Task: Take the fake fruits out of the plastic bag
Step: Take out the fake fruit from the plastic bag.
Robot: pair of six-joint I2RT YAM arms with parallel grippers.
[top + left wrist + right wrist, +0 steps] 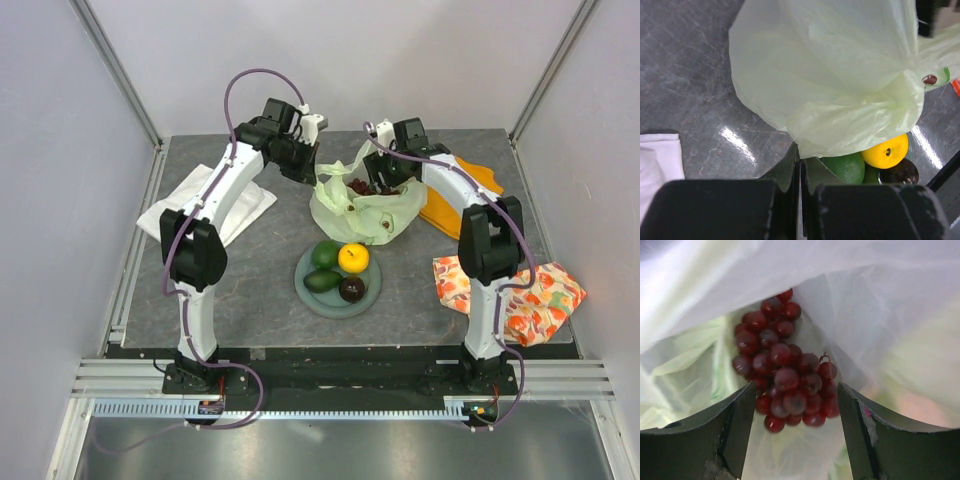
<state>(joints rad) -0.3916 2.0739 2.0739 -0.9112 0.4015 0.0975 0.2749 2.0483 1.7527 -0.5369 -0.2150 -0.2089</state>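
The pale yellow-green plastic bag [362, 212] lies behind the grey-green plate [334, 302]. On the plate sit two green fruits [325, 253], a yellow-orange citrus [353, 258] and a dark maroon fruit [352, 289]. My left gripper [307, 166] is shut, and its tips [800, 152] pinch the bag's edge [840, 85]. The citrus [886, 151] and a green fruit [846, 167] show under the bag. My right gripper [385, 183] reaches into the bag's mouth. It stands open [795, 392], one jaw on each side of the dark-red grape bunch [782, 367] that lies inside the bag [880, 305].
A white folded cloth [205, 208] lies at the left, its corner [657, 162] near my left gripper. A plain orange cloth [455, 200] lies behind the right arm. A fruit-print cloth [515, 295] is at the right edge. Frame posts stand at the table's back corners.
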